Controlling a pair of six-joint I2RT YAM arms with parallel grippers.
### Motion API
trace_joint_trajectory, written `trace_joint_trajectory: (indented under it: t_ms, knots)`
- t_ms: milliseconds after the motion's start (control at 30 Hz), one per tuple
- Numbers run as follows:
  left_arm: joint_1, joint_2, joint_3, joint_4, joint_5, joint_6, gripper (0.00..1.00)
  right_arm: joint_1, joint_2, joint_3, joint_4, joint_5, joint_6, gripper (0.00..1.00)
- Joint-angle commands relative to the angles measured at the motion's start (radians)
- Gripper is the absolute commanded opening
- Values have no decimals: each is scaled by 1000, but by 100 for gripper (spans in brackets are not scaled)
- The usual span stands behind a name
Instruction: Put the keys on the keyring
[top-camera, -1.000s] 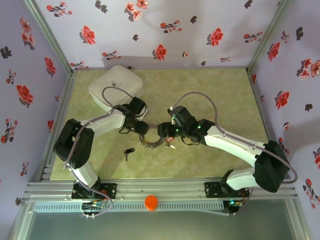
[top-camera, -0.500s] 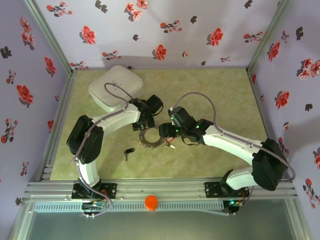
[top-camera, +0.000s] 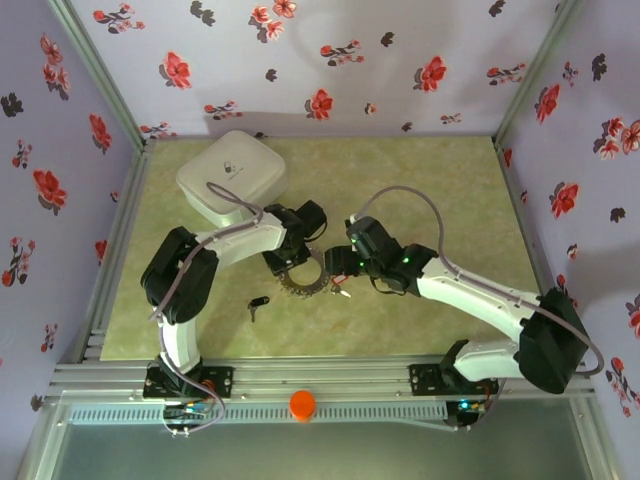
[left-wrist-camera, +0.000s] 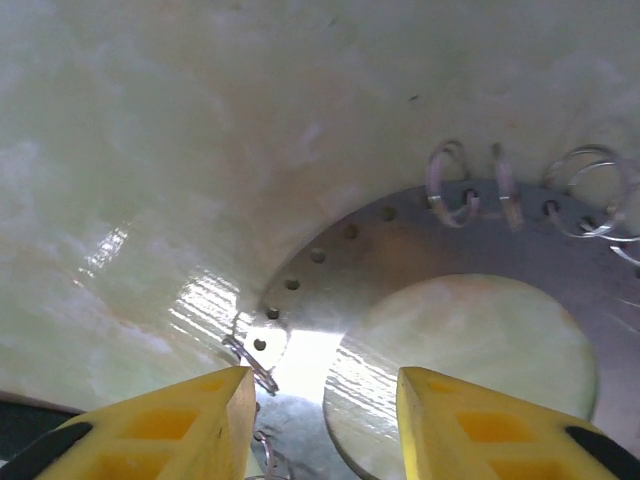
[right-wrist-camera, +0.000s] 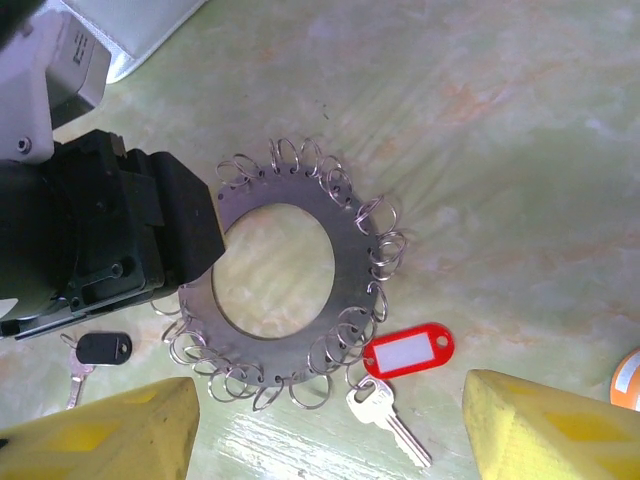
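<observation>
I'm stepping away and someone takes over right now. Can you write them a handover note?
Left claw: open, astride the band of the keyring, holding nothing.
Right claw: open wide above the keyring, empty.
Red-tag key: on the table, against the ring's coiled rim; whether it is hooked on, I cannot tell.
Black-head key: loose on the table, apart from the ring.
Done: no key clearly on. Left: thread the black key, check the red one.

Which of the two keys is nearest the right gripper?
The red-tagged key, lying on the table below the open fingers of the right gripper; the black-headed key lies off to one side.
</observation>
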Motion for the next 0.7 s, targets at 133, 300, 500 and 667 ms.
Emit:
trace_joint_trajectory:
  t_ms: [133,300,500,667]
  knots:
    - [22,-9,-76,26,42,-96,39,-5,-30,-18,8,32,10,71]
    - [23,-13,-90,43,46,-101,34,-6,-31,-12,-2,26,7,70]
    - [25,-14,-99,52,37,-102,27,-6,-37,-10,-12,28,6,70]
    - [26,-20,-103,41,20,-101,21,-6,-44,-10,-20,29,3,70]
